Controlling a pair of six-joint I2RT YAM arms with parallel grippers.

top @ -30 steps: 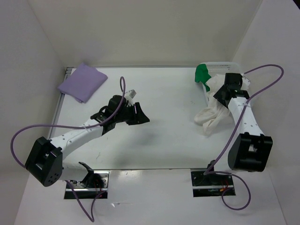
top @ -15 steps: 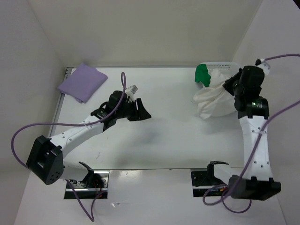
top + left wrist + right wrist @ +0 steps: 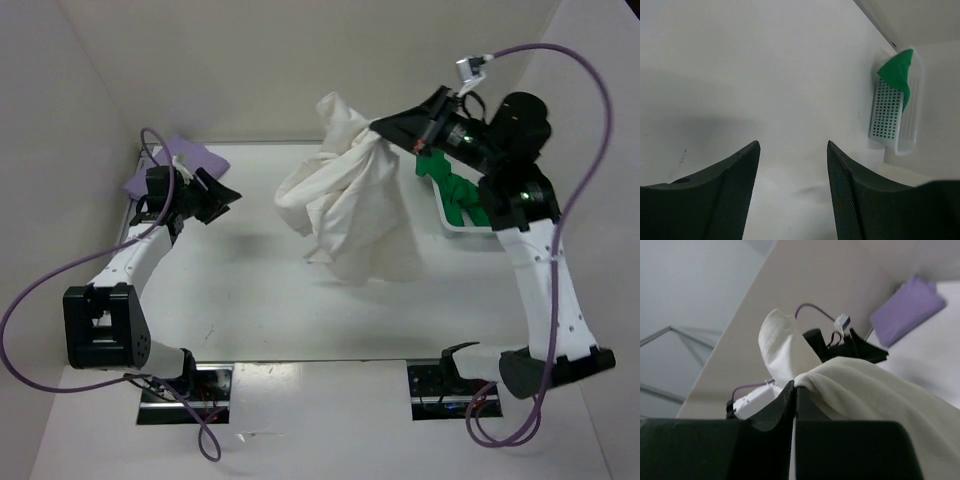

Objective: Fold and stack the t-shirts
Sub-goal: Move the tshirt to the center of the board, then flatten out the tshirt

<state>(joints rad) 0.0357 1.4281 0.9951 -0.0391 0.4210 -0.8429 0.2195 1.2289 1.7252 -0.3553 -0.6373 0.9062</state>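
The right gripper (image 3: 380, 124) is up above the far right part of the white table (image 3: 250, 300). Its two black fingers are pressed together on a fold of the white cloth t-shirt (image 3: 350, 205). In the right wrist view the cloth comes out of the pinched fingertips, with one loose end standing up above them. The shirt hangs from the grip in a crumpled bunch, spreading down and to the left over the middle of the table. From these views I cannot tell whether its lower edge touches the surface.

The bright green cloth t-shirt (image 3: 462, 195) lies in the white plastic mesh basket (image 3: 470, 228) at the far right of the table, partly behind the right arm.

The lavender purple cloth t-shirt (image 3: 195, 155) lies folded flat at the far left corner.

The left gripper (image 3: 222, 195) is just beside the purple shirt, on its right and slightly nearer. Its jaws stand apart with nothing between them, and through the gap the left wrist view shows only bare table.
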